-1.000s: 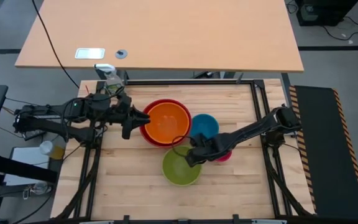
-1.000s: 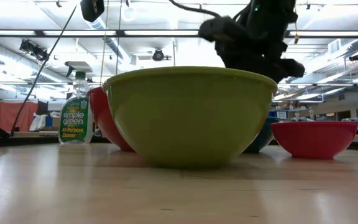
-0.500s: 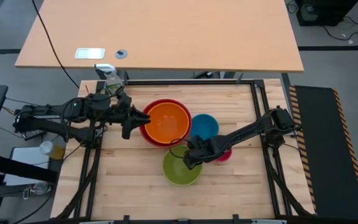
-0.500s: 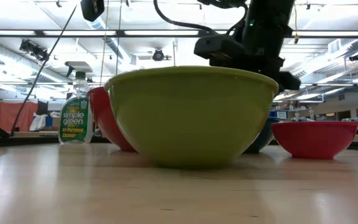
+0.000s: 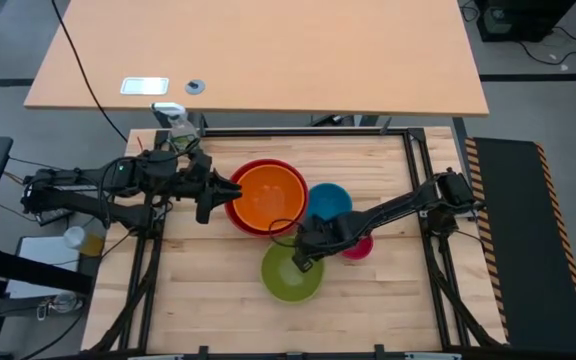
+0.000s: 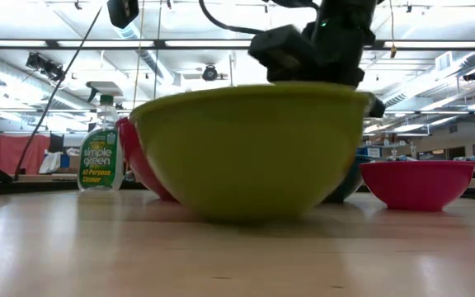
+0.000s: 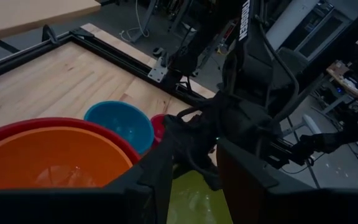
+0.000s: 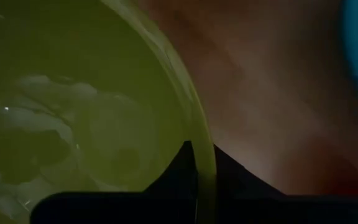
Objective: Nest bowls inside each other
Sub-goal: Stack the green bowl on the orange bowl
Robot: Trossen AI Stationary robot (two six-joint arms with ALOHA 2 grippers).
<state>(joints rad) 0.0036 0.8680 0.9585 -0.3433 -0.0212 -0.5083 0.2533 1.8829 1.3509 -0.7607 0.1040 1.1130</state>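
Note:
The orange bowl point(image 5: 268, 195) sits inside the red bowl point(image 5: 240, 222) at the table's middle. To their right the blue bowl point(image 5: 328, 202) and the pink bowl point(image 5: 358, 248) stand on the wood. The lime green bowl point(image 5: 290, 275) stands nearer the front, its base point(image 6: 250, 214) on the table. My right gripper point(image 5: 306, 258) is shut on its far rim. My left gripper point(image 5: 232, 190) hovers open by the red bowl's left rim, holding nothing. My right gripper pinches the green bowl's far rim point(image 8: 190, 124) between its two fingers, one finger point(image 8: 179, 168) inside the bowl and the other point(image 8: 229, 168) outside. The fingers come steeply from above, pointing down across the rim. The bowl's base stays on the table.
A spray bottle point(image 5: 178, 122) stands at the table's far left corner, also in the low view point(image 6: 99, 157). A black frame rail point(image 5: 308, 131) borders the far edge. Bare wood lies at the near left and the near right of the green bowl.
My right gripper has come down and a little toward the table's left, onto the green bowl's far rim, rolling its wrist, and has taken hold of it. The green bowl has shifted slightly toward the near edge.

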